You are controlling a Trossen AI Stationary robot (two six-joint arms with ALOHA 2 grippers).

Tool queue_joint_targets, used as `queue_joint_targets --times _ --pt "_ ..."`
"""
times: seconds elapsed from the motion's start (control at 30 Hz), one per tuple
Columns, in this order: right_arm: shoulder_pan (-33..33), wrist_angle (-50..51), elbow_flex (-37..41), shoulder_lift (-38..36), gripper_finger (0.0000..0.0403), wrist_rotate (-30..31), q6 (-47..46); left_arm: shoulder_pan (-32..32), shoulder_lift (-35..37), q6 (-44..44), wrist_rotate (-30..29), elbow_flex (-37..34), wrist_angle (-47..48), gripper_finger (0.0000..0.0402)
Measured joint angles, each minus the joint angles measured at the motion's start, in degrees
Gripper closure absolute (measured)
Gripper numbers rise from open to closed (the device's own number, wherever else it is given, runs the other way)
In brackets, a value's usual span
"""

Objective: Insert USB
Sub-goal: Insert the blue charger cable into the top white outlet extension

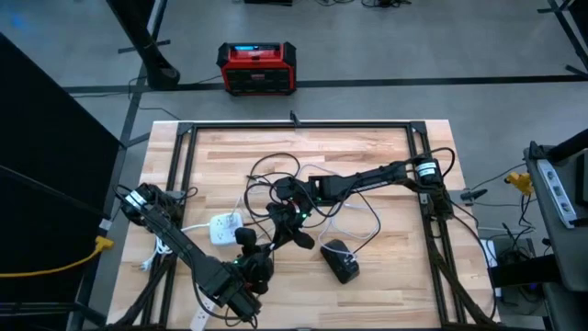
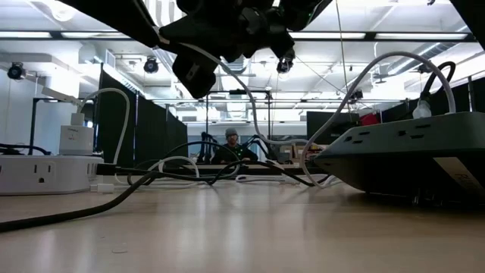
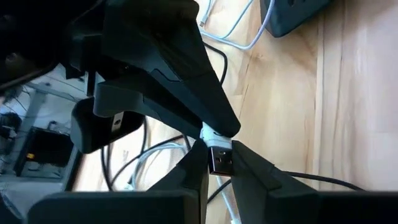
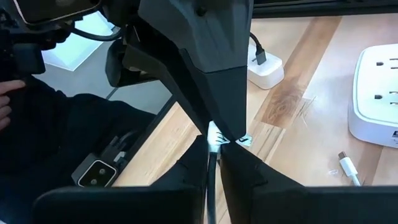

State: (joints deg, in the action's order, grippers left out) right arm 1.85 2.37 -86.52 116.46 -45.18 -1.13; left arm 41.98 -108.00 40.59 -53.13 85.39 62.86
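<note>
The USB plug (image 3: 219, 160) is half hidden between fingers; the person (image 2: 231, 145) beyond the table's far edge is blurred.

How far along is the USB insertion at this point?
Done: the USB plug is up off the table. In hand: the right gripper is shut on its cable, and the left gripper pinches the plug itself, in mid-air. Left: the plug is in no port yet; the dark power strip lies apart from it.
</note>
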Motion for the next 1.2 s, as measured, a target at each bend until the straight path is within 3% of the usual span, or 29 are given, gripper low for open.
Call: queue_joint_targets --times 0.1,0.27,0.37,0.53,0.67,0.87,1.03,1.2 --pt "-0.21 0.63 0.01 -0.48 0.0372 0.34 0.32 0.04 0.02 2.58 0.76 0.05 -0.33 0.0363" --pt "-1.07 1.72 0.02 -2.79 0.0300 0.23 2.84 0.85 0.01 7.05 2.36 0.08 -0.54 0.0400" --pt "-1.78 4.34 -0.09 -5.21 0.0264 0.46 6.07 1.14 0.15 10.50 3.46 0.08 -0.38 0.0400" --pt "-0.95 12.34 -0.07 -9.86 0.0239 13.26 17.23 1.16 0.39 20.00 4.06 0.08 1.20 0.0400" --pt "2.38 17.95 0.80 -12.64 0.0244 23.88 28.67 1.34 2.01 28.82 5.01 0.08 2.51 0.0400" --pt "6.76 16.59 6.98 -15.99 0.0273 27.34 35.34 1.51 7.94 39.67 5.79 -1.49 1.74 0.0400" --pt "11.67 7.49 12.68 -17.78 0.0307 37.63 39.40 1.60 14.66 39.91 6.20 -6.93 -7.46 0.0400" --pt "16.78 -5.21 15.55 -18.69 0.0338 46.08 45.93 1.53 22.14 36.51 8.79 -17.88 -25.70 0.0400"
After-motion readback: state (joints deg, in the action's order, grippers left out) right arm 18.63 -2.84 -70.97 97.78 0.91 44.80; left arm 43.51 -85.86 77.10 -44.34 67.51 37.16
